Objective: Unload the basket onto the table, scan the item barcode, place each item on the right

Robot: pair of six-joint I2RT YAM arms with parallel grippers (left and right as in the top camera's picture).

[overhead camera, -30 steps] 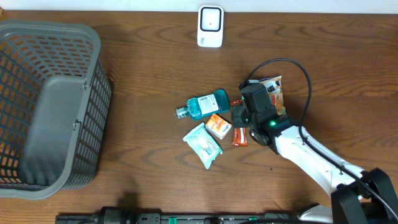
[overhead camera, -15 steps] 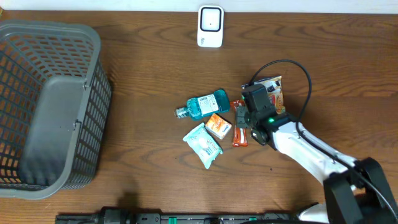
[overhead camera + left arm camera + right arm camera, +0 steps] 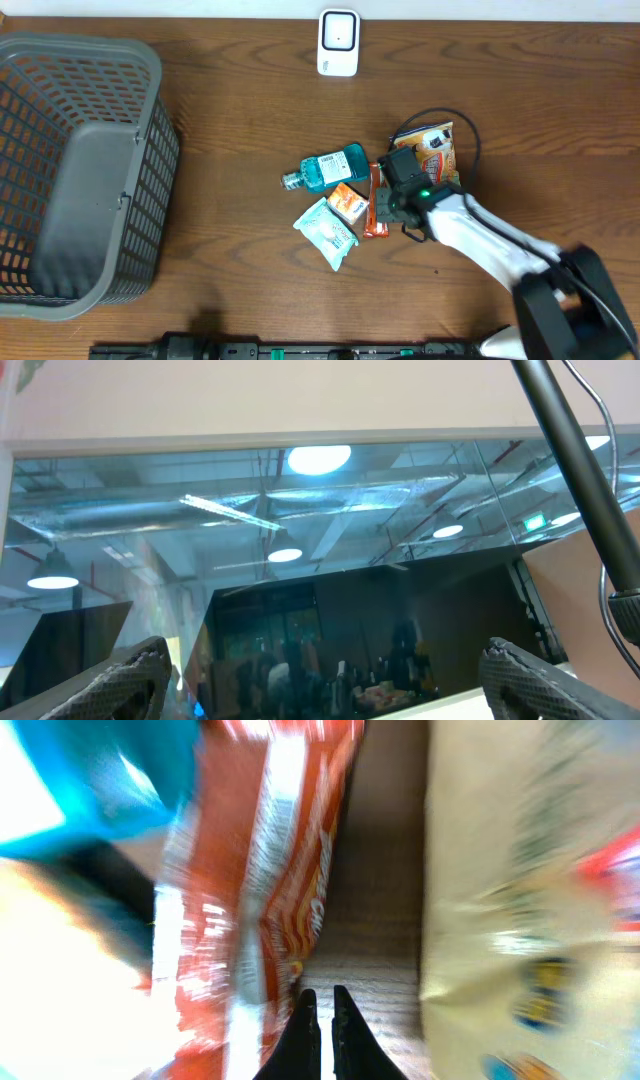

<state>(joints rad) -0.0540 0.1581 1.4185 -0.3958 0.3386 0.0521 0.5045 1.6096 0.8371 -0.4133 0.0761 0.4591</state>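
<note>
Overhead view of a wooden table (image 3: 520,80). A grey basket (image 3: 90,170) sits at one end. A white scanner (image 3: 338,42) stands at the top edge, well apart from a cluster of goods mid-table: blue bottle (image 3: 325,167), orange box (image 3: 348,203), teal pkt (image 3: 327,232), red packet (image 3: 374,205) and snack bag (image 3: 437,148).

The R arm reaches into the cluster. In the R wrist view (blurred), the right gripper (image 3: 320,1020) has its jaws pressed together. The tips are low over bare wood in the gap btwn the red packet and the snack bag, w/ nothing visibly pinched. The left gripper (image 3: 330,680) isn't in the overhead view. Its cam faces ceiling lights, w/ fingers (image 3: 125,678) spread wide and holding nothing.

The item to scan is prob. the red packet. It lies flat, just beside the orange box and the closed tips, not yet lifted.

Risks from here:
- Closed jaws can't take hold. They'd need to open first, and in so tight a gap a finger may shove the packet against the box.
- A finger may also snag the snack bag, so two things come up.
- A thin, flat packet may slip from an edge pinch.
- The barcode side can't be made out. If it ends up facing away from the scanner, there's no read.
- It's a long carry, and a floppy packet could droop and hide the code.
</note>
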